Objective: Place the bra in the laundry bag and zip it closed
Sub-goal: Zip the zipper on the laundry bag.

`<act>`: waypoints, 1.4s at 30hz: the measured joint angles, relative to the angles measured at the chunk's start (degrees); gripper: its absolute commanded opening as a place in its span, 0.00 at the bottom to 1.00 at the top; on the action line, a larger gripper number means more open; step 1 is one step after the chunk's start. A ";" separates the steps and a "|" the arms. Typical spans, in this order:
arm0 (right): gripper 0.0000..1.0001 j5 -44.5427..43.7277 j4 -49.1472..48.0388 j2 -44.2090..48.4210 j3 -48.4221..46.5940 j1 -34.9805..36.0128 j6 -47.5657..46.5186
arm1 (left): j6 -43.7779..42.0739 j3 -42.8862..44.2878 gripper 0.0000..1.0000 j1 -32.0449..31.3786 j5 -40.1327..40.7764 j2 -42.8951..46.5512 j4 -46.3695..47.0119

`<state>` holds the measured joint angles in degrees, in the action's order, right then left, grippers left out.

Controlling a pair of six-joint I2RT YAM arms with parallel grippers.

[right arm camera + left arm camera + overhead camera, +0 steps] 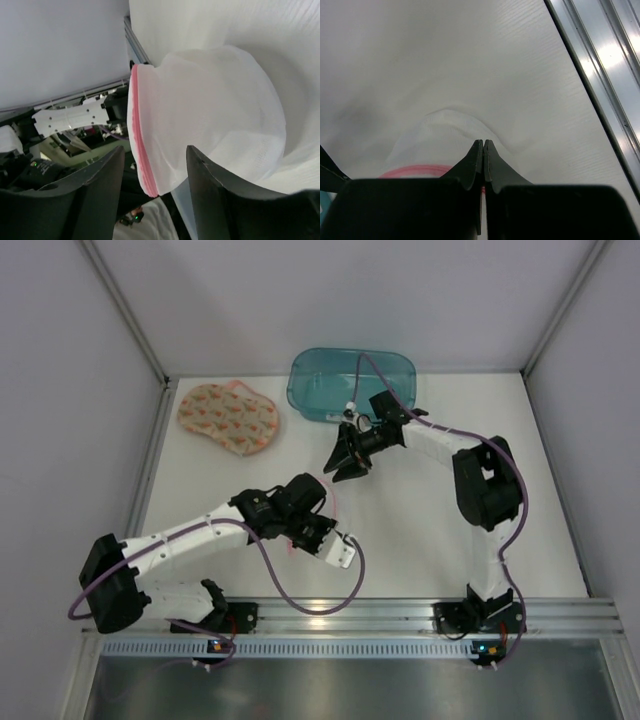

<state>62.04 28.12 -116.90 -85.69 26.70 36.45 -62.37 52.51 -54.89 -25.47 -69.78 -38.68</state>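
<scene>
Left wrist view: nearest the arm bases, my left gripper has its jaws pressed together on the edge of the white mesh laundry bag, pinching it close to the pink zipper rim. The bag's body bulges out beyond the fingertips over the white table.

Further out, my right gripper faces the bag with its fingers spread and nothing between them. Its wrist camera shows the pink rim running down the side of the bag toward the left arm. I cannot tell from here whether the mouth is unzipped.

Further back, the bra lies flat at the table's left rear, well apart from the bag and from both grippers. A teal tub sits at the rear edge, just behind the right arm's wrist.

I judge the step in hand to be readying the bag, and the bra is not yet inside. The next move calls for the right gripper to take the rim opposite my left grip, so the mouth can be pulled wide before the bra is fetched.
</scene>
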 measured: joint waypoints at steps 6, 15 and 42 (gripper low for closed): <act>0.67 -1.18 1.97 2.45 0.28 -1.20 -2.67 | 4.83 2.78 0.00 -0.11 3.63 -4.61 1.95; 0.63 -0.96 2.73 10.27 8.87 -1.84 -2.27 | 6.97 3.37 0.00 0.11 8.22 -6.73 7.50; 0.00 1.90 0.57 3.93 4.00 1.77 1.31 | 9.73 2.67 0.00 1.77 3.28 -1.95 6.80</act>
<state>63.94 28.69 -112.97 -81.69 28.47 37.76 -52.64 55.18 -53.12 -22.20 -71.72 -31.88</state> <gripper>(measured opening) 0.018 0.023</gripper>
